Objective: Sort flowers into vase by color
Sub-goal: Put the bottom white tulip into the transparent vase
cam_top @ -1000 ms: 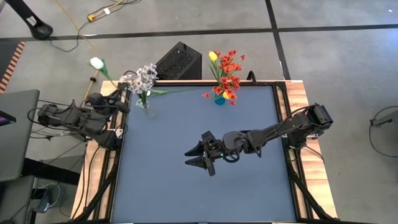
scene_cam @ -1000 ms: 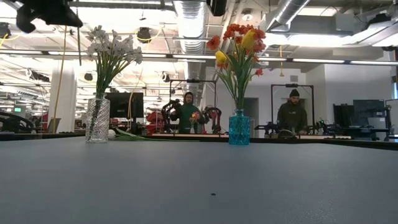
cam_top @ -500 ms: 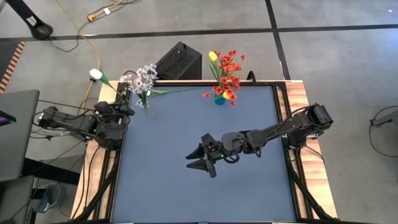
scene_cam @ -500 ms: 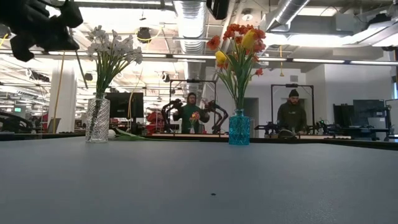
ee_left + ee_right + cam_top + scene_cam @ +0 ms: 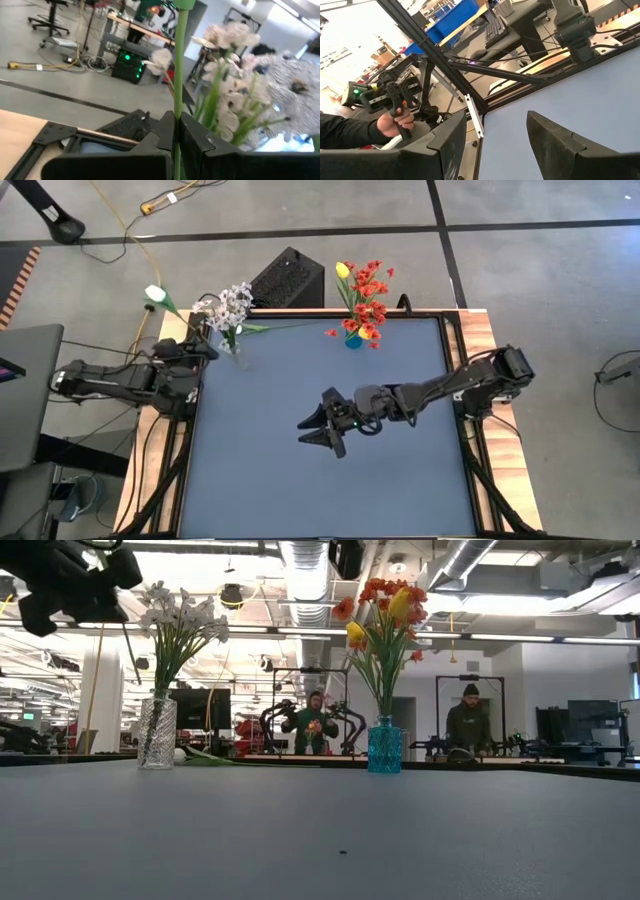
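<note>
The left gripper [image 5: 176, 131], at the table's left edge beside the clear vase [image 5: 232, 346], pinches the thin green stem [image 5: 179, 75] of a white flower [image 5: 154, 293]. The flower is probably light and top-heavy on a flexible stem. Grip low on the stem, never the bud. The right gripper [image 5: 325, 428] waits over mid-table, fingers spread, empty. Red and yellow flowers [image 5: 365, 295] stand in the blue vase [image 5: 353, 339].

Two flower-filled vases [image 5: 157, 733] on table [image 5: 320, 840]
</note>
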Robot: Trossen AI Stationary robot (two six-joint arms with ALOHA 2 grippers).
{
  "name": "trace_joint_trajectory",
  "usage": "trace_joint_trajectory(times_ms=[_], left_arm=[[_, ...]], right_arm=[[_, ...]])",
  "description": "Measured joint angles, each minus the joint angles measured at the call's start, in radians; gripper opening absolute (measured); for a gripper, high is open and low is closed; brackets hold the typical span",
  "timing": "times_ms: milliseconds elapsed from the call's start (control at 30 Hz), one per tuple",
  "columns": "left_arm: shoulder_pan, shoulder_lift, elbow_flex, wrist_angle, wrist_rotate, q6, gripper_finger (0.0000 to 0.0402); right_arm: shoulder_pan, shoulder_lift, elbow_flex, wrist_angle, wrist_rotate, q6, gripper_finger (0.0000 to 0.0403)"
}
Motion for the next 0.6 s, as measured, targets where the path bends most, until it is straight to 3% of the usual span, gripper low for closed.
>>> trace_joint_trajectory(times_ms=[267, 433, 600], left_arm=[[0.064, 0.000, 0.000, 0.269, 0.131, 0.385, 0.0000], [0.187, 0.000, 0.000, 0.442, 0.291, 0.653, 0.0000], [0.326, -0.006, 0.000, 0.481, 0.392, 0.702, 0.0000]], right_arm=[[-0.026, 0.000, 0.000, 0.000, -0.008, 0.000, 0.0233], [-0.037, 0.000, 0.000, 0.000, -0.034, 0.000, 0.0233], [-0.037, 0.000, 0.000, 0.000, -0.034, 0.000, 0.0233]])
